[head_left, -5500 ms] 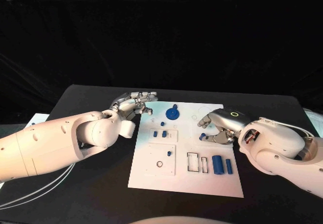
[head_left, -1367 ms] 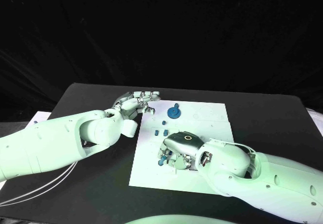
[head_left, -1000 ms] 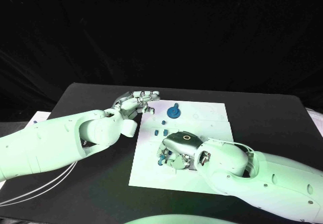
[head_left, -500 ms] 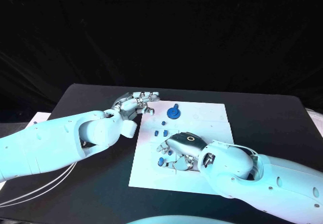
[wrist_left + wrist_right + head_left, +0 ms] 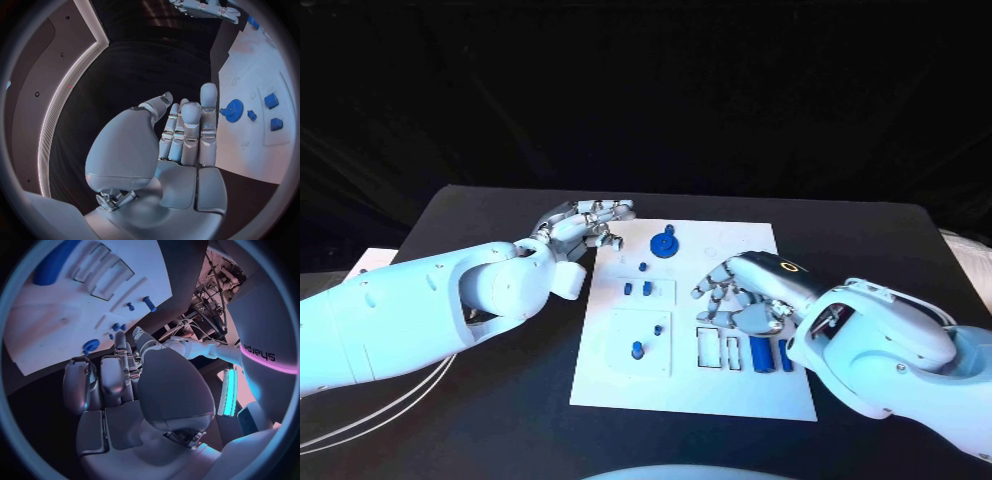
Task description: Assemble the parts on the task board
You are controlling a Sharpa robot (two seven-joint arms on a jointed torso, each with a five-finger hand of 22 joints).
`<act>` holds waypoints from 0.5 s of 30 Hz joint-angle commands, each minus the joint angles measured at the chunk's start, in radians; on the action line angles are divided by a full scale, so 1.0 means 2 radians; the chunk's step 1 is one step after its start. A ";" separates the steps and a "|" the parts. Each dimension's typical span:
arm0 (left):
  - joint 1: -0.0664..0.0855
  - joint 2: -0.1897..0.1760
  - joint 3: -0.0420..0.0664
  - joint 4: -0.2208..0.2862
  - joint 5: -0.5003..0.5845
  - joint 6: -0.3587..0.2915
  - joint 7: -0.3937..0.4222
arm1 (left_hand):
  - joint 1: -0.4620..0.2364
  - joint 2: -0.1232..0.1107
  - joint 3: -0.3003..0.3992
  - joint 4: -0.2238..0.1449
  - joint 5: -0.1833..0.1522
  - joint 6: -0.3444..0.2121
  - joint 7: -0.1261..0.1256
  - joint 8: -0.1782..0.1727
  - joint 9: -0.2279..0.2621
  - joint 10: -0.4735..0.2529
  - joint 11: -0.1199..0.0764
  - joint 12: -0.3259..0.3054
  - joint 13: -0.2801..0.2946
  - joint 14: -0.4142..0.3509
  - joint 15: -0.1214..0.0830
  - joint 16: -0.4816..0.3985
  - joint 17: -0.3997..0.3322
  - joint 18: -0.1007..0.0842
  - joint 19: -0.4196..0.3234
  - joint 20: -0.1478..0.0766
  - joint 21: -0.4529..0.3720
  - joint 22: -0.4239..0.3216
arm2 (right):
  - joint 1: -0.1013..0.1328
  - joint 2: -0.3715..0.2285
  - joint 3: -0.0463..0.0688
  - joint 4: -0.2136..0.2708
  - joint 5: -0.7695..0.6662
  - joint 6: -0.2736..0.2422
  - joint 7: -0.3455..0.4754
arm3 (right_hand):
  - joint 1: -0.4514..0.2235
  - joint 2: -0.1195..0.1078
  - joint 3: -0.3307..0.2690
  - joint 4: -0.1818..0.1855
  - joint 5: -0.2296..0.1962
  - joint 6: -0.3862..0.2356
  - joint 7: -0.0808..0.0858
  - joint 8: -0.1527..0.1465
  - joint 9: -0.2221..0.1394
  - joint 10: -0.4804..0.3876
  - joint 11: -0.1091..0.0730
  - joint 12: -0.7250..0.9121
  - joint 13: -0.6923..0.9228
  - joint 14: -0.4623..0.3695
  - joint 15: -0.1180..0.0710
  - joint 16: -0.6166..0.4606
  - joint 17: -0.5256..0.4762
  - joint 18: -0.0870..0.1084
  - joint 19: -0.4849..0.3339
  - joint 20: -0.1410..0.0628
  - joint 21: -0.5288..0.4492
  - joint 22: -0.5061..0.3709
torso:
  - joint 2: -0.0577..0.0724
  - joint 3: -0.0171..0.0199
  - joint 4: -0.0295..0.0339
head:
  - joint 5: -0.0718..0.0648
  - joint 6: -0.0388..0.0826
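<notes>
Change: right hand (image 5: 747,292) withdrawn from the board's lower-left panel since half a second ago, now over the board's right half; small blue peg (image 5: 638,350) left standing in that panel where fingers had worked. Left hand (image 5: 586,222) unchanged at the far left corner.

Right hand: released, fingers spread and lightly curved, holding nothing; hovering above the slotted recesses (image 5: 720,348).

Left hand: fingers straight and close together, nothing in them in the left wrist view; raised at the board's edge, not steadying it.

Task board (image 5: 697,395): white plate, centre of black table (image 5: 473,420).

Parts seated: blue gear (image 5: 664,243) at the far end, small peg (image 5: 643,266) just below it, pair of small blocks (image 5: 639,288) in the middle-left panel.

Parts loose: long blue cylinder (image 5: 763,354) and thinner bar (image 5: 786,356) lying side by side, just right of the recesses, partly under the right hand.

Stage (judged): one peg just placed; next likely a loose bar into an empty recess.

Risk: spread fingers high over the loose bars — a careless descent could roll the cylinder off the board's right edge.

Risk: bar and slot close in width; a tilted entry would jam or leave it proud.

Risk: downward push could slide the board as the left hand isn't holding it.
</notes>
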State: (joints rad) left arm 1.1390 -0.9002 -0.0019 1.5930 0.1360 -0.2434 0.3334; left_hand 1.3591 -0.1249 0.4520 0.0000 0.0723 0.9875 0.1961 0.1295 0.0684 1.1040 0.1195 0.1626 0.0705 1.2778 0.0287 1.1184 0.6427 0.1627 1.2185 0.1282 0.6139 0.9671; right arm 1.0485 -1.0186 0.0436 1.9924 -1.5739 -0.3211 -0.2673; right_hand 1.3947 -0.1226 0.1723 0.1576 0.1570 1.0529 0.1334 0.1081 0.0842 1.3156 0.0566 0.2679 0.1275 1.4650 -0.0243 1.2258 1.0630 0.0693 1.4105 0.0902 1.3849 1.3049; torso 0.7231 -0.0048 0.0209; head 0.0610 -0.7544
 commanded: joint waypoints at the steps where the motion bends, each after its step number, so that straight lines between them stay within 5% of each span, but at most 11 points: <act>1: 0.000 -0.001 0.000 0.003 -0.002 0.014 0.001 | -0.005 0.001 -0.004 0.000 0.001 -0.003 0.000 0.002 0.000 -0.004 0.000 0.003 0.000 0.001 0.001 0.001 -0.001 0.006 0.003 0.000 0.001 0.000 | 0.001 -0.023 -0.002 0.009 0.054 0.034 -0.058 | -0.033 -0.008 -0.019 0.022 0.021 0.001 -0.008 0.001 -0.001 0.045 -0.013 0.030 0.024 0.021 -0.008 0.018 0.022 -0.007 0.013 -0.008 0.016 0.029 | -0.001 -0.0011 -0.0040 | -0.010 0.000; 3: 0.000 -0.002 0.000 0.004 -0.002 0.014 0.001 | -0.006 0.001 -0.004 0.000 0.001 -0.004 0.000 0.002 0.000 -0.004 0.000 0.003 0.000 0.000 0.001 0.000 -0.004 0.006 0.001 0.000 -0.004 -0.003 | 0.000 -0.042 -0.003 0.015 0.051 0.042 -0.077 | -0.063 -0.017 -0.045 0.048 0.081 0.001 -0.012 0.000 -0.002 0.059 -0.018 0.064 0.059 0.024 -0.012 0.033 0.041 -0.011 0.022 -0.015 0.027 0.044 | -0.002 -0.0004 -0.0073 | -0.014 0.000; 4: 0.000 -0.002 0.000 0.004 -0.002 0.014 0.001 | -0.006 0.000 -0.005 0.000 0.001 -0.004 0.000 0.002 0.000 -0.004 0.000 0.004 0.000 -0.001 0.001 -0.001 -0.006 0.007 0.001 0.000 -0.006 -0.004 | -0.001 -0.050 -0.004 0.019 0.046 0.042 -0.086 | -0.069 -0.017 -0.055 0.056 0.089 0.001 -0.013 0.001 -0.003 0.065 -0.019 0.119 0.119 0.026 -0.014 0.042 0.053 -0.013 0.027 -0.016 0.033 0.052 | -0.002 -0.0001 -0.0084 | -0.016 -0.001; 7: 0.000 -0.003 -0.001 0.005 -0.002 0.015 0.001 | -0.006 0.000 -0.005 0.000 0.001 -0.004 0.000 0.002 0.000 -0.004 0.000 0.004 0.000 -0.001 0.001 -0.001 -0.007 0.007 0.000 0.000 -0.007 -0.004 | -0.004 -0.067 -0.005 0.026 0.028 0.032 -0.120 | -0.067 -0.008 -0.085 0.061 0.090 0.007 -0.017 0.007 0.001 0.057 -0.022 0.272 0.297 0.027 -0.014 0.060 0.076 -0.016 0.035 -0.020 0.045 0.066 | -0.002 0.0006 -0.0113 | -0.019 0.001; 10: 0.000 -0.003 -0.001 0.005 -0.002 0.014 0.001 | -0.006 0.000 -0.005 0.000 0.001 -0.004 0.000 0.002 0.000 -0.004 0.000 0.004 0.000 -0.001 0.001 -0.001 -0.007 0.007 0.000 0.000 -0.007 -0.004 | -0.006 -0.078 -0.007 0.028 0.020 0.024 -0.156 | -0.064 0.006 -0.110 0.065 0.095 0.010 -0.016 0.014 0.007 0.033 -0.021 0.320 0.366 0.026 -0.015 0.065 0.081 -0.017 0.035 -0.017 0.047 0.070 | -0.003 0.0005 -0.0143 | -0.021 0.003; 15: 0.000 -0.003 -0.001 0.005 -0.002 0.015 0.001 | -0.007 0.000 -0.006 0.001 0.001 -0.004 0.000 0.003 0.000 -0.004 0.000 0.004 0.000 -0.002 0.001 -0.002 -0.008 0.007 0.000 0.000 -0.008 -0.005 | -0.011 -0.082 -0.010 0.030 0.014 0.034 -0.182 | -0.063 0.016 -0.133 0.065 0.099 0.013 -0.018 0.023 0.016 0.048 -0.021 0.413 0.477 0.033 -0.016 0.098 0.130 -0.022 0.048 -0.017 0.061 0.089 | -0.003 0.0005 -0.0138 | -0.022 0.003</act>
State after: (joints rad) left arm 1.1386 -0.9071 -0.0042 1.6008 0.1360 -0.2348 0.3316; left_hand 1.3552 -0.1210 0.4467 -0.0001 0.0723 0.9875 0.1960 0.1295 0.0683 1.1040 0.1195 0.1666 0.0705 1.2777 0.0287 1.1184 0.6266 0.1626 1.2184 0.1282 0.6040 0.9572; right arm 1.0298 -1.1838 0.0254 2.0474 -1.5204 -0.2799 -0.5399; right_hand 1.2667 -0.0979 -0.0872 0.2886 0.3523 1.0749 0.0969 0.1495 0.1134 1.3985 0.0156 1.0608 1.0442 1.4667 -0.0507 1.4089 1.2957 0.0367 1.4644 0.0557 1.5023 1.3080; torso 0.7174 -0.0039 -0.0053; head 0.0187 -0.7487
